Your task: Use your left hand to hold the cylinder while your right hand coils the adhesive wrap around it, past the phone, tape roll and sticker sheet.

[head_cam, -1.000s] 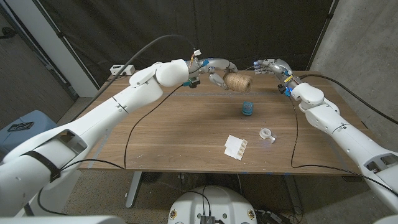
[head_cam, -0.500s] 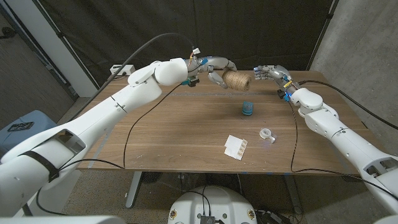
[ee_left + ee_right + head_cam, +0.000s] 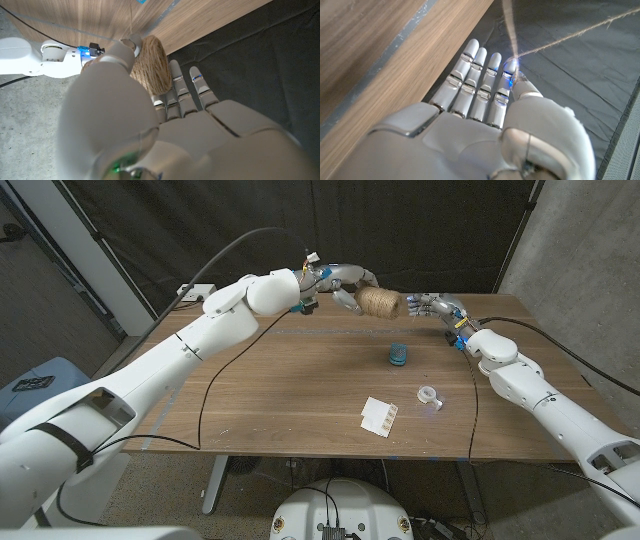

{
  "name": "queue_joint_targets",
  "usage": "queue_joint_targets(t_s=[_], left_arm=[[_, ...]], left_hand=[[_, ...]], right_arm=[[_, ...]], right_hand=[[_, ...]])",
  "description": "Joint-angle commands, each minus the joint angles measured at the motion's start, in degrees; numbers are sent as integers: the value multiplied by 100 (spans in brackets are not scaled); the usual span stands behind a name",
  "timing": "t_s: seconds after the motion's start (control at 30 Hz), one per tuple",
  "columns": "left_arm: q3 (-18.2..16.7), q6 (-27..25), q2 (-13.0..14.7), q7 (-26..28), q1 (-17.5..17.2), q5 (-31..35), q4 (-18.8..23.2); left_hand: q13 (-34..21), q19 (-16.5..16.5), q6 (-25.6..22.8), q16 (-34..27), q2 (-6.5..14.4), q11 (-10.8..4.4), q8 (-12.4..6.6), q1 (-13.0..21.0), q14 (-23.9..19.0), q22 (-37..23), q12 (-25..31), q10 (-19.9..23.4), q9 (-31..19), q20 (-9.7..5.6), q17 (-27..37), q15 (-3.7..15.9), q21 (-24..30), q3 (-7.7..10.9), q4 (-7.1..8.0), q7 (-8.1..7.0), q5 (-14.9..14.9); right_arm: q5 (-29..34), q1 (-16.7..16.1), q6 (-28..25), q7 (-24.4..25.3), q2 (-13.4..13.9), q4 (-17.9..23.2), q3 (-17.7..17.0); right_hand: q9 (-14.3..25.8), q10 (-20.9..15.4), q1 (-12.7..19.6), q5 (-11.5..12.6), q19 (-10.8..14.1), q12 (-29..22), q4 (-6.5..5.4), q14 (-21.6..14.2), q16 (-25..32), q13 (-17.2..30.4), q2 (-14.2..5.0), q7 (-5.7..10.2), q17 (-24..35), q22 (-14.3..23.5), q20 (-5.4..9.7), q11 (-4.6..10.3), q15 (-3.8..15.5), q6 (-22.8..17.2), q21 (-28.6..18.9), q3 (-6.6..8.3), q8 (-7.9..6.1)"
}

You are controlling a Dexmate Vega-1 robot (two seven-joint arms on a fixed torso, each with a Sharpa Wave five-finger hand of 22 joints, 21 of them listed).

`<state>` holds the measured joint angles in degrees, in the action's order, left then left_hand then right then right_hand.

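My left hand (image 3: 345, 283) holds a cylinder (image 3: 380, 304) wound with brown twine-like wrap above the table's far edge. In the left wrist view the cylinder (image 3: 152, 62) sits between the thumb and fingers of that hand (image 3: 165, 115). My right hand (image 3: 432, 305) is close to the cylinder's right end, fingers pointing at it. In the right wrist view this hand (image 3: 485, 105) pinches a thin brown strand (image 3: 555, 42) between thumb and fingertip, and the strand runs away taut.
A small blue roll (image 3: 398, 354) stands on the wooden table (image 3: 280, 380) in front of the cylinder. Nearer the front lie a clear tape roll (image 3: 430, 395) and a white sticker sheet (image 3: 379, 416). Black cables cross the tabletop on both sides.
My right hand has moved down slightly, still just beside the cylinder. The left hand has raised the cylinder slightly.
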<state>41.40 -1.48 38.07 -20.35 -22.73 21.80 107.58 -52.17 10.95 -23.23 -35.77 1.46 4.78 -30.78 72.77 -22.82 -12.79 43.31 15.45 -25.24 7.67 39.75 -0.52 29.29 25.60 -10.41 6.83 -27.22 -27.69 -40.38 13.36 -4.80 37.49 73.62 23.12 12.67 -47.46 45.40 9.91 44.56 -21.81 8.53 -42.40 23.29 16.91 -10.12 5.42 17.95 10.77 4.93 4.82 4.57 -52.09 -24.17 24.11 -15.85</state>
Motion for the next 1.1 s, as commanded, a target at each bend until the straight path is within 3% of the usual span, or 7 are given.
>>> queue_joint_targets(t_s=[0.03, 1.1], left_arm=[[-64, -99, 24, 156, -21, 135, 102], [-5, -205, -102, 421, 34, 333, -107]], left_hand=[[-109, -32, -704, -2, 349, -515, -1600, 209, -52, 0, 16, 590, -77, -2, 13, 16, 56, 121, 112, -390, -20], [-104, -19, -730, 1, 354, -527, -1636, 209, -90, 3, 11, 625, -66, -20, 17, 44, 96, 120, 112, -388, -17]], right_arm=[[-84, -207, -107, 63, 48, 230, -14], [-17, -632, -279, 284, 181, 932, 15]], right_hand=[[10, -42, 73, 4, -40, 3, -30, -52, -14, 12, 13, 21, 28, 25, 477, 11, 791, -18, -27, 8, 19], [17, -58, 93, 4, -46, 23, -40, -66, -32, 26, 5, 23, 44, 24, 480, 10, 792, -43, -60, 13, 37]])
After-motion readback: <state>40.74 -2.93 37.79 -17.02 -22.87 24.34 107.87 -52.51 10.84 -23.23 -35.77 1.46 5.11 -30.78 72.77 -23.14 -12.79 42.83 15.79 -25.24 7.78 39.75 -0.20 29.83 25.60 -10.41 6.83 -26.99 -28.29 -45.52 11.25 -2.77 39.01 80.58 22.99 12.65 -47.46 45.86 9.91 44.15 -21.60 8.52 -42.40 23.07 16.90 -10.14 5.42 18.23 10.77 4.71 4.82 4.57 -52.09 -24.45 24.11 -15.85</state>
